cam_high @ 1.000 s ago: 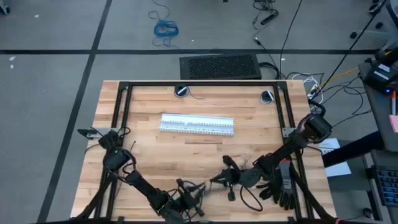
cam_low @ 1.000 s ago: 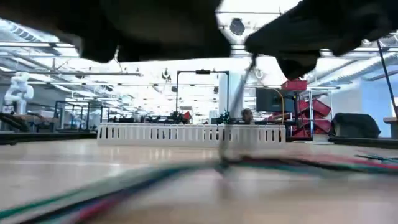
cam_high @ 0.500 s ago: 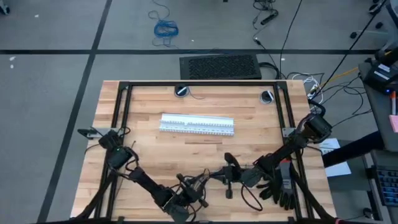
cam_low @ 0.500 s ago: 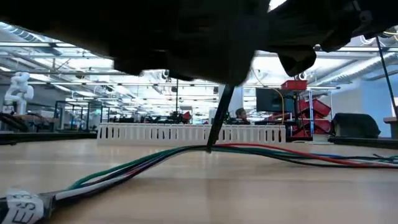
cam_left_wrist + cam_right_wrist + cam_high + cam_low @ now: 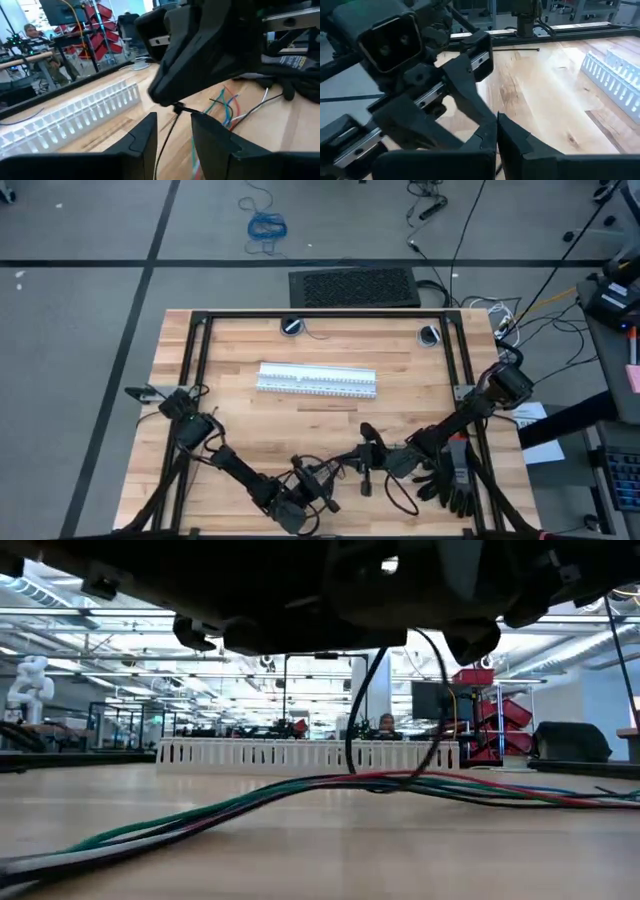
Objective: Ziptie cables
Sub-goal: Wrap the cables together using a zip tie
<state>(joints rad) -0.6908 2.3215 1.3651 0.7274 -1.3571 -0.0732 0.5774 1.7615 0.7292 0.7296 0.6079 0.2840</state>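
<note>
The cables, a bundle of thin coloured wires, lie along the table near its front edge; they also show in the left wrist view. A thin dark ziptie hangs from above and bends down to them in a loop. My right gripper is shut on the ziptie just above the cables. My left gripper stands open close in front of it. The ziptie runs down between the left fingers; whether it touches them I cannot tell. My right gripper pinches the ziptie's upper part between its two fingertips, only at their free ends. The fingers slant down from the table's right side. The ziptie hangs below them, bowed, and its lower part reaches the cables on the table.
White slotted strips lie across the middle of the table, beyond both grippers. A black glove lies at the front right beside the right arm. Another thin dark strip lies flat near the left arm's base.
My left gripper has moved toward the table's right and far side, closing on the right gripper. The cables have been dragged along the table and settled, their plug end sliding out of the low view. The ziptie, a single straight strand before, now bends into a loop over the cables.
</note>
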